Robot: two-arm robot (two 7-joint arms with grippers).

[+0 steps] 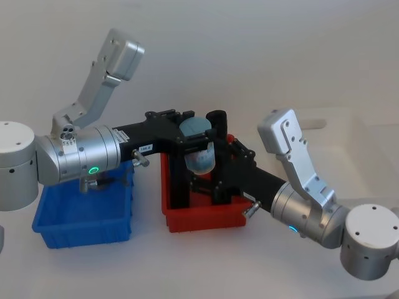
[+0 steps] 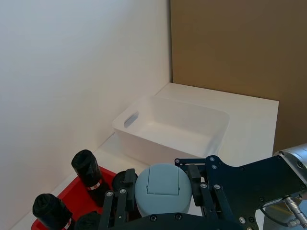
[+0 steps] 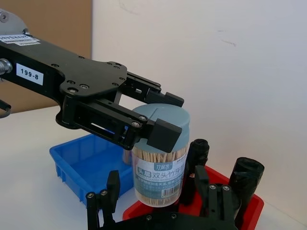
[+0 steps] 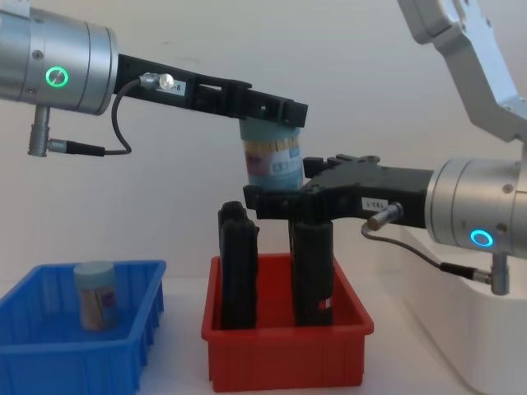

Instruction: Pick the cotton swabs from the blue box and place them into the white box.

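Right gripper (image 3: 157,184) fingers spread around cotton swabs (image 4: 270,160); left gripper (image 4: 268,111), arm outstretched, pinching them.

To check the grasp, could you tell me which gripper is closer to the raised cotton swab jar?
Left. The left gripper is shut on the cotton swab jar at its lid; the right gripper sits lower, jaws open either side of its base.

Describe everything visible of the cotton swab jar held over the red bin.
The cotton swab jar is a clear cylinder with a pale blue-green lid and label, packed with pale sticks. It hangs upright above the red bin, clamped at the lid by the left gripper. The right gripper flanks its base with open fingers, apparently without touching.
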